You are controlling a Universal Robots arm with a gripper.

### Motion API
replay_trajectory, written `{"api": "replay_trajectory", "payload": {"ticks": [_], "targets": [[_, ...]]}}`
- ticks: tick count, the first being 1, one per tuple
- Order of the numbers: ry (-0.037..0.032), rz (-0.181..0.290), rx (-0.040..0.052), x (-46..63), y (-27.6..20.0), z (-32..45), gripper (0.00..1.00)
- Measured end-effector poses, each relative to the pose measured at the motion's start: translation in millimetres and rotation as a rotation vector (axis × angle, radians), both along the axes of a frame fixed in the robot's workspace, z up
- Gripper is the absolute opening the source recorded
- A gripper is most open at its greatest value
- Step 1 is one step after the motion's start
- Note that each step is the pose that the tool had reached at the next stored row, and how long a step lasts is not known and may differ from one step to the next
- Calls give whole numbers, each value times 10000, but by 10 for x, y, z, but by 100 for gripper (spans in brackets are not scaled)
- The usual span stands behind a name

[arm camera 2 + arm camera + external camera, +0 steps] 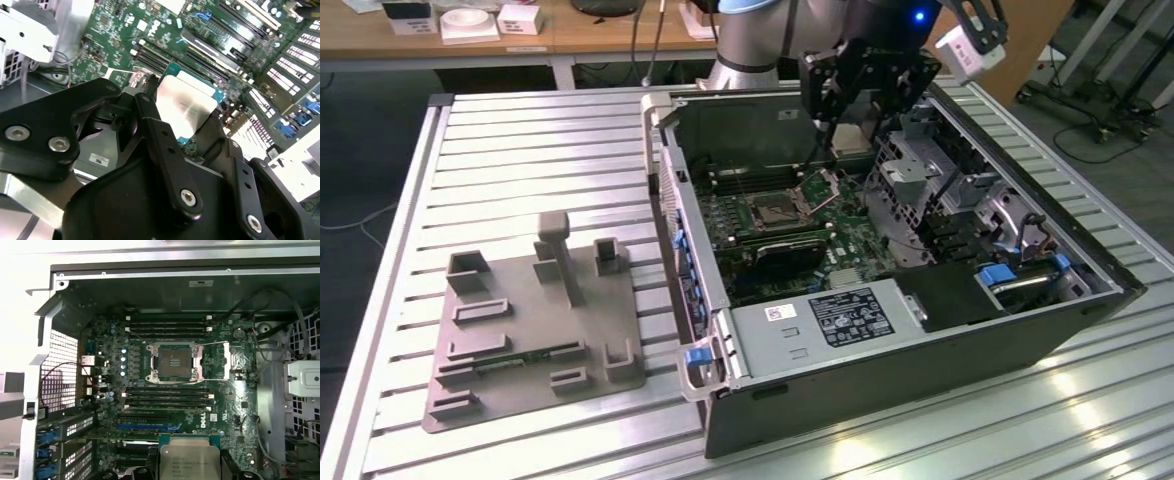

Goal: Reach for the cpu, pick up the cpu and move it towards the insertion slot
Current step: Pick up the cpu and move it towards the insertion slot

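the cpu (187, 107) sits clamped in my pincer (182, 127). the insertion slot (173, 361) lies below and ahead of the pincer, frame open.

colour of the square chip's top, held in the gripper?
Pale silver-grey metal top on the cpu, clearest in second wrist view.

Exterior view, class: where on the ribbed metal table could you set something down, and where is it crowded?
Free: the ribbed metal table behind the grey plastic tray, and the strip between tray and open black computer case. Crowded: inside the case, where the black gripper holds the silver square cpu.
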State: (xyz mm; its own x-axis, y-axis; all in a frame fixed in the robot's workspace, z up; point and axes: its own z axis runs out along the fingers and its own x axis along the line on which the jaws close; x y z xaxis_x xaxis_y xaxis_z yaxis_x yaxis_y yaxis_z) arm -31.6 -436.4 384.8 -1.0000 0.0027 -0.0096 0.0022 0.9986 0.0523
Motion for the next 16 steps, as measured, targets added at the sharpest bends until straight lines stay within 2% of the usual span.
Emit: {"api": "replay_trajectory", "payload": {"ticks": [10, 16], "targets": [[0, 1, 1, 230, 3, -1, 55], [-1, 0, 0, 267, 3, -1, 55]]}}
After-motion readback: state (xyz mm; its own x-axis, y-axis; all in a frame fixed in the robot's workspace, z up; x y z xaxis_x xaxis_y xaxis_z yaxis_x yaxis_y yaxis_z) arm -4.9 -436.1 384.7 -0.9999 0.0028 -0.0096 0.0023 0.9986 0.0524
